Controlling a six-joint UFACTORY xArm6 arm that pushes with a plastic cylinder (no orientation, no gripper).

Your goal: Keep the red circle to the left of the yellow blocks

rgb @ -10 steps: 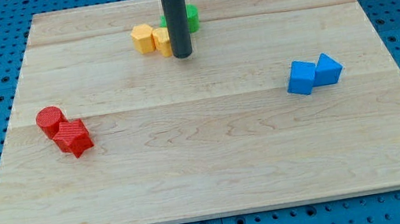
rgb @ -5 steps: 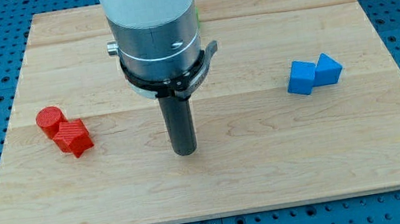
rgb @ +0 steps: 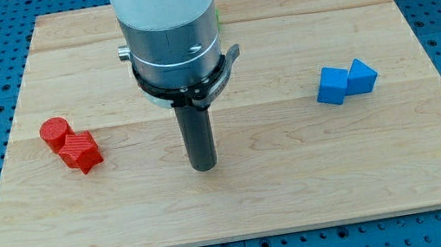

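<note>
My tip (rgb: 203, 166) rests mid-tabletop (rgb: 299, 182), no fingers, holding nothing, well right of the red circle (rgb: 54, 131); arm hides yellow blocks.

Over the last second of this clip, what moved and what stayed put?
My tip travelled from beside the yellow blocks at the view's top down to the board's middle, then held there for the last half second. The arm body now hides the yellow and green blocks. The red circle, the other red block touching it, and the two blue blocks stayed put. My tip touches no block.
</note>
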